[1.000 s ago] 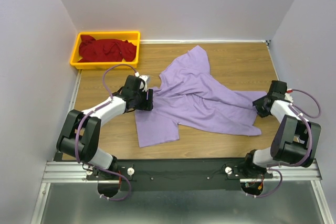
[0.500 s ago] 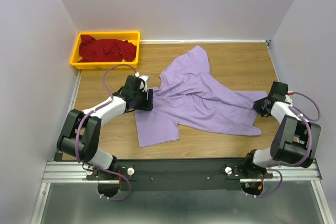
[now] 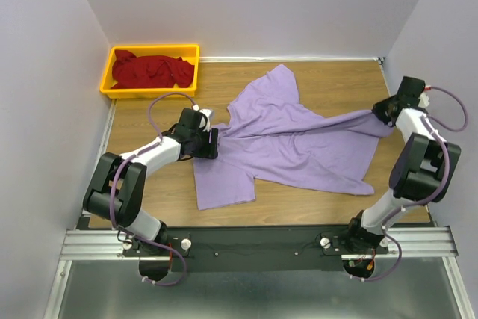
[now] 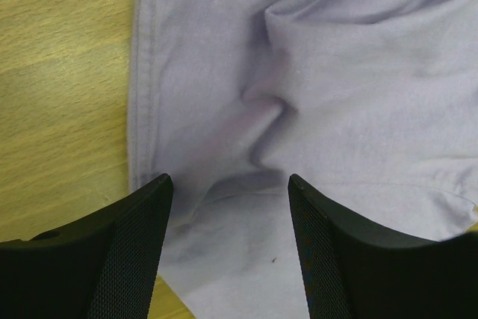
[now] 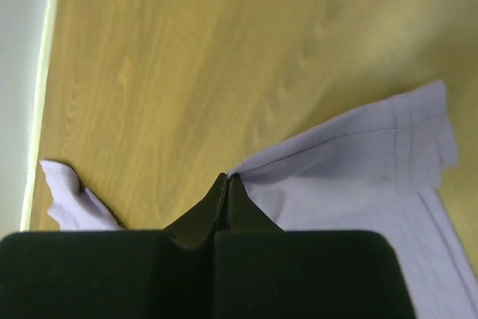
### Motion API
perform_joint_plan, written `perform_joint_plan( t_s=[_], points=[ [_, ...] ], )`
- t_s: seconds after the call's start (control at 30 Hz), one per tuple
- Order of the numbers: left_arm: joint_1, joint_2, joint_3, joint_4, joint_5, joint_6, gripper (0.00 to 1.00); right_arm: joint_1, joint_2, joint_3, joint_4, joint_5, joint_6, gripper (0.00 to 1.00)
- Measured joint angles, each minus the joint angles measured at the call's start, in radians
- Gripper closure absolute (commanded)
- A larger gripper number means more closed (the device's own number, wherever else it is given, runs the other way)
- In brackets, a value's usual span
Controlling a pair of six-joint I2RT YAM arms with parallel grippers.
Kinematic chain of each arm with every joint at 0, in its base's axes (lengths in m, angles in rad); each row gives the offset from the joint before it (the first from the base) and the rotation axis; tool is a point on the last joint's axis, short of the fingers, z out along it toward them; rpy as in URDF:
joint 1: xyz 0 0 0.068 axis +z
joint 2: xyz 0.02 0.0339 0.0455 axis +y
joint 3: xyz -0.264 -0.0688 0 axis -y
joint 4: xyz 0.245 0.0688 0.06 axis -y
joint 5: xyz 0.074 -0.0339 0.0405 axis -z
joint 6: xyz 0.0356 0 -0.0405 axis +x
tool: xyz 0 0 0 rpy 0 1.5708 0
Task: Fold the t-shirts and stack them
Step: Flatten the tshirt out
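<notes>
My right arm stretches far along the right side of the table [image 3: 336, 80]. Its right claw [image 3: 382, 110] is pinched tight on a corner of the lavender t-shirt [image 3: 291, 140], holding that edge up in a taut ridge. The rest lies rumpled mid-table. My left arm lies low, elbow bent, with the left claw [image 3: 213, 142] spread wide over the shirt's left edge, gripping nothing. The dark red t-shirt [image 3: 149, 71] sits crumpled in the yellow bin [image 3: 153, 48].
</notes>
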State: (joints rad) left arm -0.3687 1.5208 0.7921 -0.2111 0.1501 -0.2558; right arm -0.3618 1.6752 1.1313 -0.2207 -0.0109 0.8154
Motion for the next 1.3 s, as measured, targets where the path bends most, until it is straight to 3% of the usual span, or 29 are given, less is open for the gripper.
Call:
perform_joint_plan(
  t_s=[0.2, 0.43, 0.57, 0.8, 0.97, 1.17, 1.3],
  points=[
    [0.0, 0.024, -0.001, 0.01, 0.0, 0.001, 0.29, 0.011, 0.209, 0.22, 0.005, -0.014, -0.068, 0.98],
    [0.0, 0.044, 0.011, 0.034, 0.013, 0.002, 0.29, 0.049, 0.394, 0.441, 0.006, 0.016, -0.168, 0.64],
    [0.0, 0.05, 0.016, 0.038, 0.019, 0.005, 0.29, 0.099, 0.399, 0.472, 0.008, 0.063, -0.229, 0.59],
    [0.0, 0.037, 0.015, 0.033, 0.019, 0.004, 0.28, 0.37, 0.392, 0.508, 0.016, 0.034, -0.344, 0.59],
    [0.0, -0.104, -0.01, 0.041, 0.0, -0.003, 0.27, 0.557, 0.431, 0.537, 0.041, -0.075, -0.336, 0.59],
    [0.004, -0.294, -0.038, 0.117, -0.053, -0.018, 0.27, 0.648, 0.629, 0.64, 0.062, -0.135, -0.296, 0.58],
    [0.016, -0.314, -0.039, 0.145, -0.065, -0.023, 0.27, 0.678, 0.716, 0.718, 0.081, -0.166, -0.275, 0.58]
  ],
)
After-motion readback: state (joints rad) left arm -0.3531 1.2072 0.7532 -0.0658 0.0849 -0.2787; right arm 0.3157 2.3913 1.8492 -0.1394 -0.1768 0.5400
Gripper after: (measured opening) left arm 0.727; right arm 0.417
